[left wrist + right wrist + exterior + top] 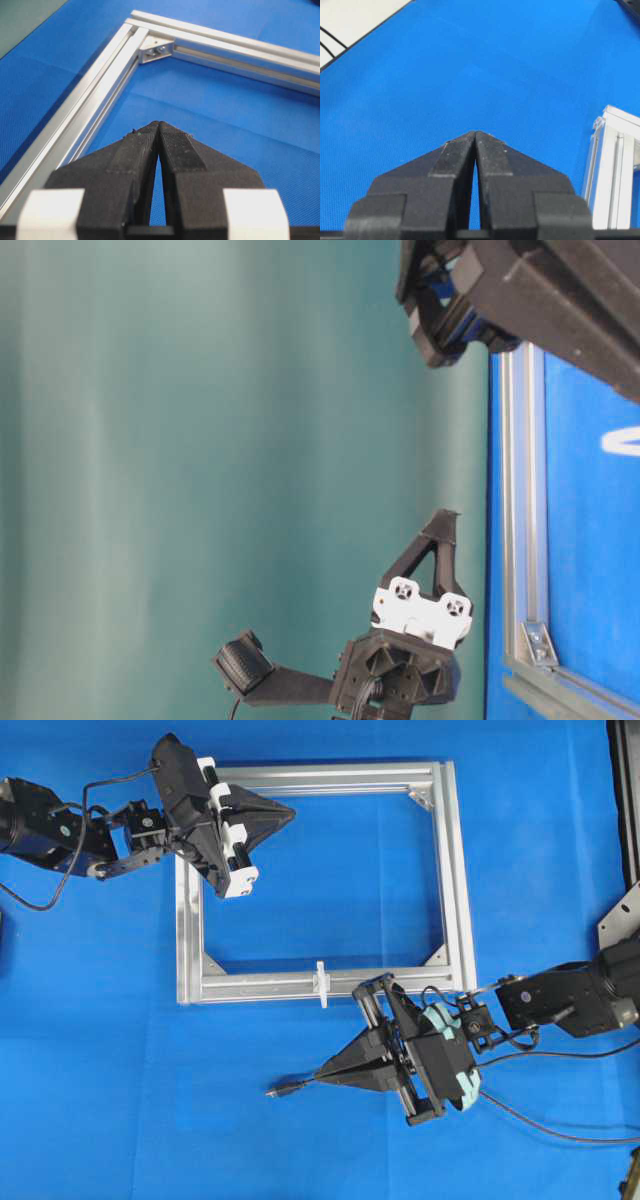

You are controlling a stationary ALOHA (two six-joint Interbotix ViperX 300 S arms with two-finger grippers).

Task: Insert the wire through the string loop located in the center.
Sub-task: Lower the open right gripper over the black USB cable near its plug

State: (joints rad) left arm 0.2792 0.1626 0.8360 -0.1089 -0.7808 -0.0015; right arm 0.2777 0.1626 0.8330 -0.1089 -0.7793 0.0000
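- Wire (290, 1088): plug end on the blue tabletop (100, 1050), near-left of the string loop (321, 983); cable under the right gripper (325, 1075).
- Right fingers together; grip on wire unconfirmed.
- Left gripper (288, 814): fingers together, empty, over the far frame (455, 880).
- Advice: secure the wire behind the plug, align with the loop.

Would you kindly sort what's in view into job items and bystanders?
Job: thin black wire with metal-tipped plug; small white upright string loop; right gripper, jaws closed.
Bystanders: silver aluminium frame; blue cloth; left gripper.
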